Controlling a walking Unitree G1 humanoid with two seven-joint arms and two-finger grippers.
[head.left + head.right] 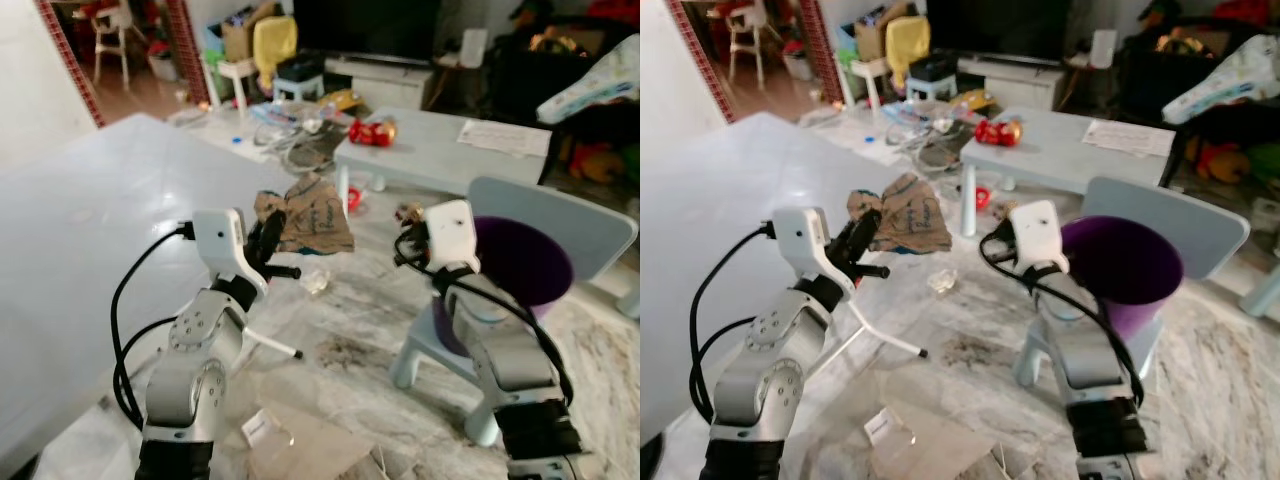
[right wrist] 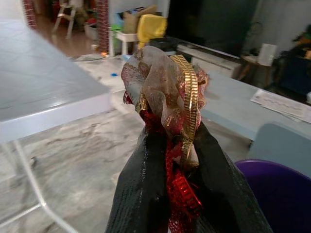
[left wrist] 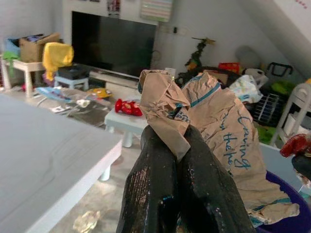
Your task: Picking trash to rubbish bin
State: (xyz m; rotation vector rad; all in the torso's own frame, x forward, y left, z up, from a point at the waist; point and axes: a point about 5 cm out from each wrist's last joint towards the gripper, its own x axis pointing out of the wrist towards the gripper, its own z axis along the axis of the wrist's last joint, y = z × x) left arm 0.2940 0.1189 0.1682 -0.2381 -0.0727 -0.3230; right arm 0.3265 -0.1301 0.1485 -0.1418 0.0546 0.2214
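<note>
Left hand (image 3: 167, 160) pinches one paper bag (image 3: 214, 131); right hand (image 2: 177, 160) one ribbon scrap.

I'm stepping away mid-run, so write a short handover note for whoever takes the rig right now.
Left tool: shut on the crumpled brown paper bag, held up over the floor.
Right tool: shut on the red and gold ribbon scrap, just short of the purple bin on the grey child's chair.
Done: both pieces picked up.
Left: drop both in the bin; clear wrapper lies on the floor.

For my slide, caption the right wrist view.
Right end effector clamps a red-and-gold ribbon scrap beside the purple bin.
</note>
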